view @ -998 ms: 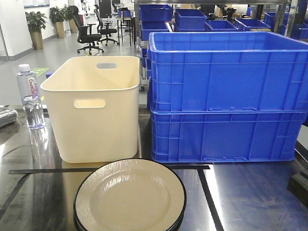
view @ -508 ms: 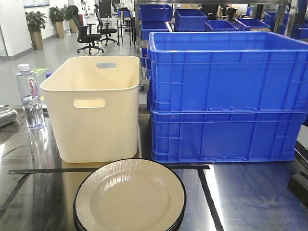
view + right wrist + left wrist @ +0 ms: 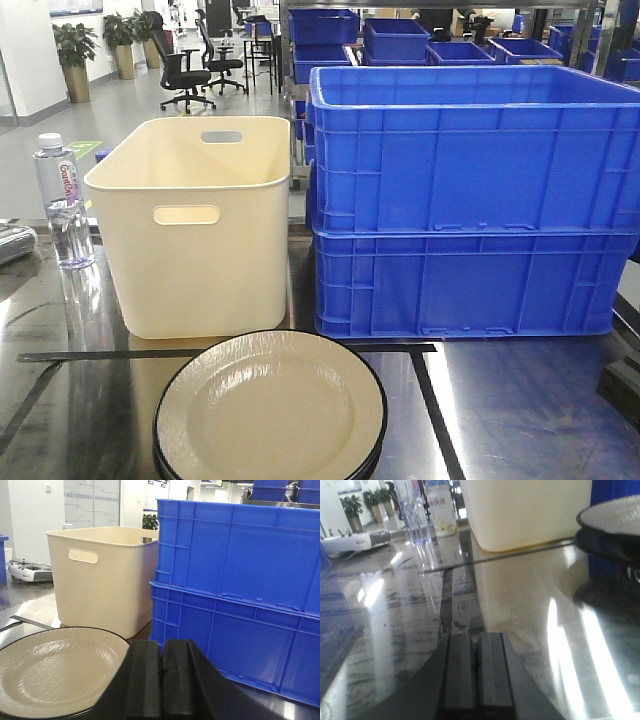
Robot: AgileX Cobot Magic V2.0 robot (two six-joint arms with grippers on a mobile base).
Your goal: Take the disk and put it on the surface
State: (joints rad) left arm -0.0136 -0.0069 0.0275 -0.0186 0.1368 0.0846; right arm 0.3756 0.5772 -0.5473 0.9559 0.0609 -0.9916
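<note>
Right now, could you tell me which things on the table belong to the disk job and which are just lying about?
Part of the job:
- stack of cream plates
- dark glossy table top
- left hand, shut
- right hand, shut

Just lying about:
- cream bin
- stacked blue crates
- water bottle

The dark glossy surface [image 3: 520, 400] carried a cream bin [image 3: 195, 225], stacked blue crates [image 3: 470, 200], a water bottle [image 3: 62, 200] toward its left edge and stacked disks [image 3: 270, 408] at its near edge
</note>
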